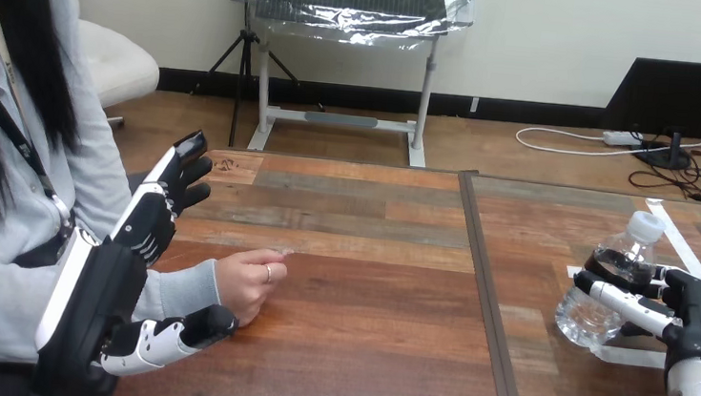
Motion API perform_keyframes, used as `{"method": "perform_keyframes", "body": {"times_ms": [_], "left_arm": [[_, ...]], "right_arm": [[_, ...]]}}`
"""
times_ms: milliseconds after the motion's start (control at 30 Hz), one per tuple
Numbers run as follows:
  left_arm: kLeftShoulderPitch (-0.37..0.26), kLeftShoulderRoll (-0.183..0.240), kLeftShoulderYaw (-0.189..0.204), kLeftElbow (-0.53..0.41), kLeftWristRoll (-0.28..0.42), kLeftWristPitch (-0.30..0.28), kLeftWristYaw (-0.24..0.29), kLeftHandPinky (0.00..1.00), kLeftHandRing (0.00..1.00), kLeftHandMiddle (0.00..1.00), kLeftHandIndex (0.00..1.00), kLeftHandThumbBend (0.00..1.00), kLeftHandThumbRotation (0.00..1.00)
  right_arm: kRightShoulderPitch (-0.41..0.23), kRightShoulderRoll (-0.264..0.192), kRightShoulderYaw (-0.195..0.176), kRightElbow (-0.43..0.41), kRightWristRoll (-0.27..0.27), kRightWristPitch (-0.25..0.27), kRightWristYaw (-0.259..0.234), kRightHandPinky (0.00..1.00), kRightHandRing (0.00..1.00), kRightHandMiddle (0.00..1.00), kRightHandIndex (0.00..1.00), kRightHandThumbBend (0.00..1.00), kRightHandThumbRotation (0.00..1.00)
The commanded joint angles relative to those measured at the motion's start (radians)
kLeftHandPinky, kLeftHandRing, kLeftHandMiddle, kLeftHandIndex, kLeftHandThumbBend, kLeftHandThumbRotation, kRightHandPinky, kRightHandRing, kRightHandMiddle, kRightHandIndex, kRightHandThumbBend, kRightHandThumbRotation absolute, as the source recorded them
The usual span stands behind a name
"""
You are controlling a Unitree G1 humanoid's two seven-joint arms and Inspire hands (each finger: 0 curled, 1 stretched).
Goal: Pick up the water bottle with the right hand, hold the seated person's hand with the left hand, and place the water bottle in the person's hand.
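Observation:
A clear water bottle [619, 279] with a white cap stands tilted at the table's right. My right hand [700, 315] has its fingers and thumb curled round the bottle's body. At the left, the person's hand [248, 283] rests loosely curled on the table. My left hand [135, 265] is open beside the person's wrist: its fingers [176, 183] point up and away above the forearm, and its thumb [177, 334] is on the near side of the wrist. I cannot tell whether it touches the wrist.
The wooden table [358, 285] has a dark seam [490, 306] running front to back between the two hands. White tape strips [678, 241] lie on the right part around the bottle.

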Motion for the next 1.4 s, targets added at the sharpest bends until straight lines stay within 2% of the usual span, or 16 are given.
{"method": "perform_keyframes", "body": {"times_ms": [0,333,733,867,1033,1133,1367], "left_arm": [[-0.028,0.011,0.014,-0.039,-0.018,-0.013,-0.002,0.89,0.94,0.96,0.93,1.00,0.68],[-0.024,0.011,0.021,-0.041,-0.006,-0.011,0.005,0.89,0.94,0.95,0.93,1.00,0.69],[-0.016,0.011,0.046,-0.059,0.054,0.008,0.035,0.87,0.93,0.95,0.93,1.00,0.69],[-0.015,0.015,0.076,-0.068,0.134,0.008,0.069,0.86,0.93,0.95,0.93,1.00,0.71],[-0.011,0.014,0.092,-0.085,0.185,0.021,0.098,0.85,0.92,0.95,0.93,1.00,0.72],[-0.004,0.019,0.094,-0.104,0.197,0.051,0.103,0.85,0.92,0.95,0.93,1.00,0.70],[0.016,0.045,0.124,-0.157,0.301,0.117,0.137,0.87,0.94,0.96,0.94,1.00,0.63]], "right_arm": [[-0.055,0.012,-0.018,-0.025,0.020,-0.036,-0.005,0.40,0.45,0.53,0.54,0.75,0.00],[-0.060,0.024,-0.037,-0.035,0.046,-0.067,0.023,0.39,0.45,0.53,0.54,0.74,0.00],[-0.067,0.037,-0.033,-0.053,0.063,-0.134,0.069,0.40,0.45,0.53,0.52,0.71,0.00],[-0.074,0.046,-0.034,-0.061,0.070,-0.150,0.092,0.40,0.45,0.52,0.52,0.71,0.00],[-0.076,0.052,-0.034,-0.069,0.084,-0.191,0.142,0.38,0.44,0.51,0.51,0.69,0.00],[-0.082,0.060,-0.042,-0.075,0.105,-0.192,0.181,0.38,0.43,0.51,0.51,0.69,0.00],[-0.091,0.076,-0.039,-0.089,0.122,-0.221,0.234,0.36,0.42,0.50,0.49,0.70,0.00]]}}
